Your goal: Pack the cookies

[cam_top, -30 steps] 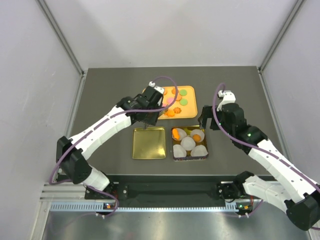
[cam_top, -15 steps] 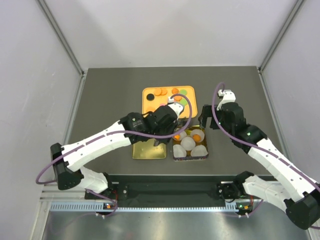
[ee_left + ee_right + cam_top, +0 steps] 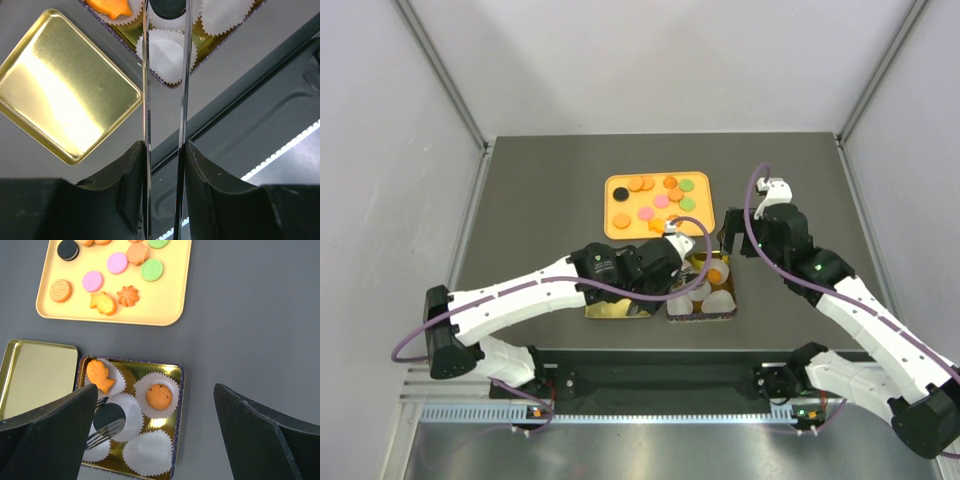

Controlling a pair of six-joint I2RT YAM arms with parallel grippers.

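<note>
Well, the left gripper's [image 3: 166, 22] two thin metal fingers [image 3: 145, 75] stand partway closed, pinching a black cookie [image 3: 109, 415] by its rim. The cookie is round, so it has no long axis; its flat face is up, over the center paper cup in the tin [image 3: 135, 361].

At 12 o'clock from it a fish cookie [image 3: 99, 375] lies in its own cup, its length running about 11 to 5 o'clock. At 2 o'clock a round orange cookie [image 3: 159, 396] lies flat. At 5 o'clock a white paper cup [image 3: 147, 454] is bare.

The tin's rim hems the cups closely. A gold lid [image 3: 37, 372] lies just beside it at 9 o'clock, and the orange tray [image 3: 165, 305] holding the other cookies [image 3: 117, 262] lies at 12 o'clock, apart from both. Open gray table [image 3: 250, 315] spreads at 3 o'clock.

The right gripper [image 3: 732, 243] hangs above the tin's far right corner with its jaws spread wide, gripping nothing.

The left wrist view cuts the black cookie at its top edge. The right wrist view shows it whole. In the top view the left wrist hides it.
</note>
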